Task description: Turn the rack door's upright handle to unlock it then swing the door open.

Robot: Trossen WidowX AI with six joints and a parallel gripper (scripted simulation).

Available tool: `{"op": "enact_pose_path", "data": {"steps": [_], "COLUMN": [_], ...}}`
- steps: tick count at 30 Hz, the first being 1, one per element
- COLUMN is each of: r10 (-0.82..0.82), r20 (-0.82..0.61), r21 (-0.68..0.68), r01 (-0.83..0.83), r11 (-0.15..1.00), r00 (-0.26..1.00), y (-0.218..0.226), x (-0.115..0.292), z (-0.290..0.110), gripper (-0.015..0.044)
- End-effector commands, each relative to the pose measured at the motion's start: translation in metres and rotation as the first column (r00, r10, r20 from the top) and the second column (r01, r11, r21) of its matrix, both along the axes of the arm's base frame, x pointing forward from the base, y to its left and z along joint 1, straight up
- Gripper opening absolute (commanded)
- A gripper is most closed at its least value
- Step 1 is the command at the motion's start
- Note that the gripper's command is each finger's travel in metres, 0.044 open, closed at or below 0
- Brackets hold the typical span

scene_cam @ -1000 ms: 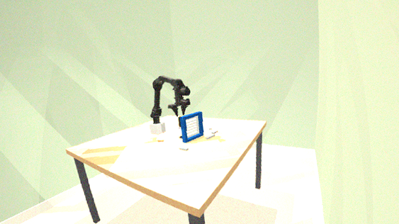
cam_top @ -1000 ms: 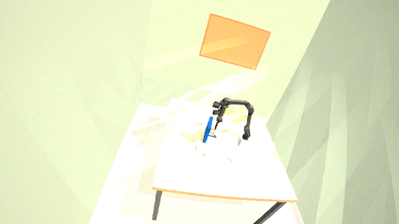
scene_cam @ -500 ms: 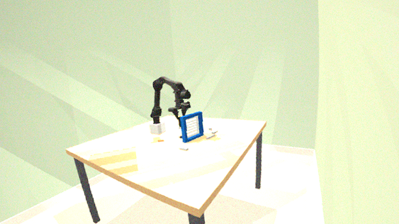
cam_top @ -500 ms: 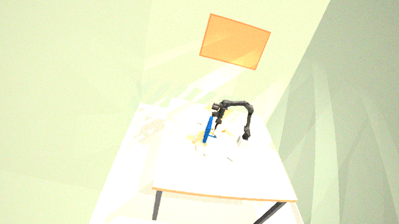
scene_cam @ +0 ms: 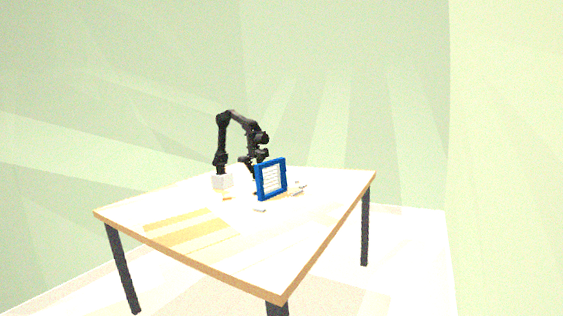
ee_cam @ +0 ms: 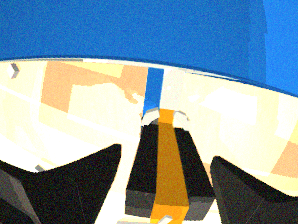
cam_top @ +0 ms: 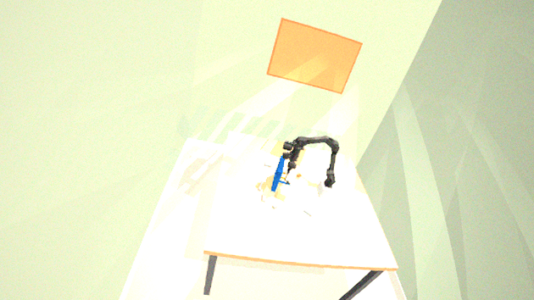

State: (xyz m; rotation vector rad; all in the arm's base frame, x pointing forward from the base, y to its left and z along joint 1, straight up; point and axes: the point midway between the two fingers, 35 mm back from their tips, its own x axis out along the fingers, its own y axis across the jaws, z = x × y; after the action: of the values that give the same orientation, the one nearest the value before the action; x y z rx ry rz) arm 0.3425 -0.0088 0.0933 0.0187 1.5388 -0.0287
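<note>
The rack's blue frame [cam_top: 278, 174] [scene_cam: 260, 184] [ee_cam: 125, 30] stands upright on the table; no panel is seen swung out from it. The upright handle [ee_cam: 171, 165] is black with an orange stripe, on the arm's side of the rack. A blue bar [ee_cam: 153, 90] runs from the rack to the handle's foot. My gripper [cam_top: 289, 175] [ee_cam: 168, 157] is open and points down, with one finger on each side of the handle. Gaps show between the fingertips and the handle in the wrist view. In the exterior view the frame partly hides the fingers and handle.
The arm's white base block [scene_cam: 222, 180] stands beside the rack on the table [cam_top: 304, 240] [scene_cam: 277, 268]. Small pale pieces lie around the rack, one [scene_cam: 260, 209] in front of it and another [scene_cam: 296, 192] beside it. Glare washes out the tabletop.
</note>
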Motion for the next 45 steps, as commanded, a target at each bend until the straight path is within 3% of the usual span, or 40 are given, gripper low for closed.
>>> {"op": "enact_pose_path", "data": {"steps": [1, 8, 21, 25, 35, 45], "r10": [-0.003, -0.003, -0.003, -0.011, -0.453, -0.82], "r20": [-0.004, -0.004, -0.004, -0.004, -0.006, -0.014], "r21": [0.005, 0.005, 0.005, 0.005, 0.017, 0.028], "r01": [0.003, 0.003, 0.003, 0.011, 0.453, 0.82], "r11": [1.0, 1.0, 1.0, 1.0, 0.892, 0.571], "r00": [1.0, 1.0, 1.0, 1.0, 0.892, 0.572], "y": [0.0007, 0.0007, 0.0007, 0.0007, 0.0007, 0.0007], "x": [-0.0014, -0.0014, -0.0014, -0.0014, -0.0014, -0.0014], "z": [-0.0051, -0.0051, -0.0051, -0.0051, -0.0051, -0.0051], "gripper": [0.0297, 0.0113, 0.0027, 0.0025, 0.0025, 0.0025]}}
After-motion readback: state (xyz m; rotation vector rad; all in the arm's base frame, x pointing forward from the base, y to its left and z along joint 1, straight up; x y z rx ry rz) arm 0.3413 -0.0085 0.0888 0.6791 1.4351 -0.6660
